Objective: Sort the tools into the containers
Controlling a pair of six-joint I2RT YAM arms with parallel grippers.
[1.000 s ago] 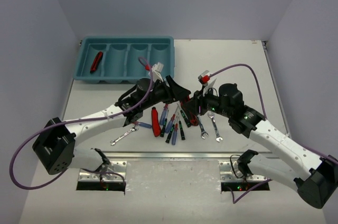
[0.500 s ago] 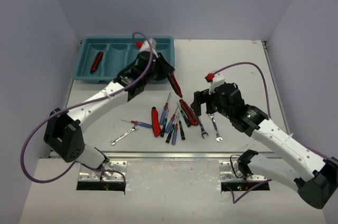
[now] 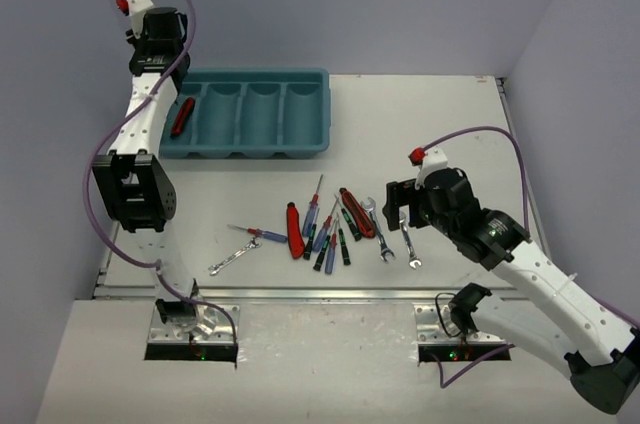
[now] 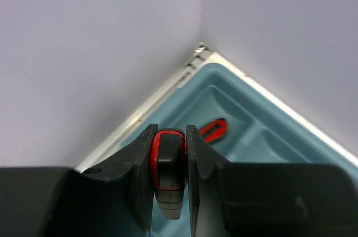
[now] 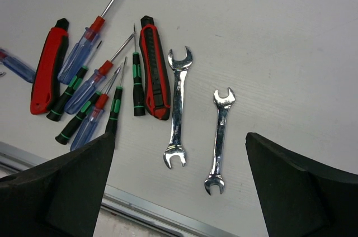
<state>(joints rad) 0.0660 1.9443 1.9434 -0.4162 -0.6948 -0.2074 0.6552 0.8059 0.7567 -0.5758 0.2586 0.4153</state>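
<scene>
tabletop (image 3: 430, 124) carries the loose pile (image 3: 325, 229) mid-front. tray (image 3: 240, 151) sits back left, one cutter (image 3: 182, 116) in its leftmost slot. left pincer (image 4: 170, 131) is clamped on a red-black tool (image 4: 169, 172), high over that end of the tray: released from up there, it could bounce out or into the next slot. right pincer (image 5: 180, 136) is wide apart over two flat wrenches (image 5: 178, 105), close together, so it may snag both.

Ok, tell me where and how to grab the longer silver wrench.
Take the longer wrench at mid-shank, from straight above, the open right end effector closing across its width. It lies flat, and the shank is its narrow, straight part. The red-and-black handle lies close beside one half, so probably grip nearer the free end.
</scene>
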